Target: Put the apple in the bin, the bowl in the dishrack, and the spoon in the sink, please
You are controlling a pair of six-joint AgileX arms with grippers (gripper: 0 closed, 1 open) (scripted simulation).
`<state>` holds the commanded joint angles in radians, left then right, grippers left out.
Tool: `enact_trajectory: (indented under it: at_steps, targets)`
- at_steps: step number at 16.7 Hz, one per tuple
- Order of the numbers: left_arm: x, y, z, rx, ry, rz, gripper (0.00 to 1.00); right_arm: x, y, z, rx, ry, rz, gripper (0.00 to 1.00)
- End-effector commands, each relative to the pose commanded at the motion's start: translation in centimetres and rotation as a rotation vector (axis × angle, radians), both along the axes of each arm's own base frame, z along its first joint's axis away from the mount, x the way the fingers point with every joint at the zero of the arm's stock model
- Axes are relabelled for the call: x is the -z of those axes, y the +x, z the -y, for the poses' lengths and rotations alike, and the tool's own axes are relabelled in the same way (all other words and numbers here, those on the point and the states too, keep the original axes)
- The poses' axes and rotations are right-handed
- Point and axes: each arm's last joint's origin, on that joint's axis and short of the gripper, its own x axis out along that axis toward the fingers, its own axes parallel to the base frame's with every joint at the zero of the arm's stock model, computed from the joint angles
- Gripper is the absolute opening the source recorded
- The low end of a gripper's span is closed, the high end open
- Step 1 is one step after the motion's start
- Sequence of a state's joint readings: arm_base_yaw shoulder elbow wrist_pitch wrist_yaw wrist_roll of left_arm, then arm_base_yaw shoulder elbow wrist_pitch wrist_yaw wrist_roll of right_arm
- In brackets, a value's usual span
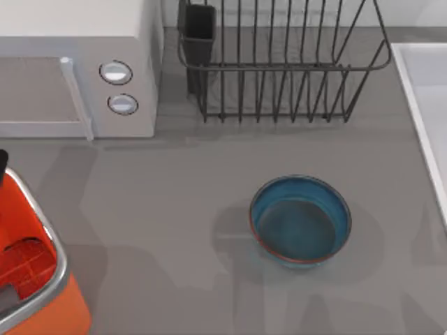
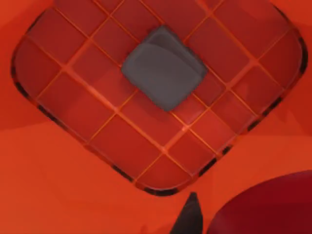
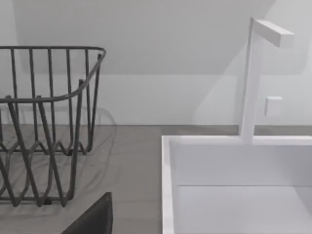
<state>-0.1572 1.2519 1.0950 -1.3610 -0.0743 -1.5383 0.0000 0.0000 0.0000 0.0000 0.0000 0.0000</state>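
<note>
My left gripper (image 2: 234, 222) hangs over the open orange bin (image 1: 59, 265), shut on the dark red apple (image 2: 263, 207). One dark fingertip (image 2: 191, 217) sits against the apple's side, and the bin's gridded floor (image 2: 97, 97) lies below. The blue bowl (image 1: 300, 220) stands upright on the counter right of centre, with nothing in it. At the back is the wire dishrack (image 1: 279, 66), and the white sink (image 1: 419, 91) runs along the right edge. A dark part of my right gripper (image 3: 97, 222) shows low over the counter, facing the dishrack (image 3: 48, 97) and the sink (image 3: 168, 185). The spoon is out of view.
A white microwave (image 1: 77, 70) with two round knobs stands at the back left, next to the dishrack's dark cup (image 1: 199, 28). A white faucet (image 3: 248, 83) rises behind the sink. Grey counter lies between the bin and the bowl.
</note>
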Motion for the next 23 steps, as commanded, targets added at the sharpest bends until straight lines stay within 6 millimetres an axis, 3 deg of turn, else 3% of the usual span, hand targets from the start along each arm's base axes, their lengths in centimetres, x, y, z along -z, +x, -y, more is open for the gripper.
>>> enact_trajectory:
  at_steps: [3,9,12,17,22,23]
  targets:
    - [0.2,-1.5,-1.0,-0.122,0.000,0.024,0.00,0.0,0.0,0.0,0.000,0.000,0.000,1.00]
    - [0.2,-1.5,-1.0,-0.122,-0.003,0.028,0.00,0.0,0.0,0.0,0.000,0.000,0.000,1.00]
    - [2.0,-1.2,-1.1,-0.122,-0.003,0.029,0.00,0.0,0.0,0.0,0.000,0.000,0.000,1.00]
    - [6.6,-1.1,-1.4,-0.130,-0.001,0.028,0.00,0.0,0.0,0.0,0.000,0.000,0.000,1.00]
    - [7.2,-1.1,-1.5,-0.130,0.000,0.026,0.00,0.0,0.0,0.0,0.000,0.000,0.000,1.00]
    - [7.2,-1.1,-1.5,-0.130,0.000,0.026,0.08,0.0,0.0,0.0,0.000,0.000,0.000,1.00]
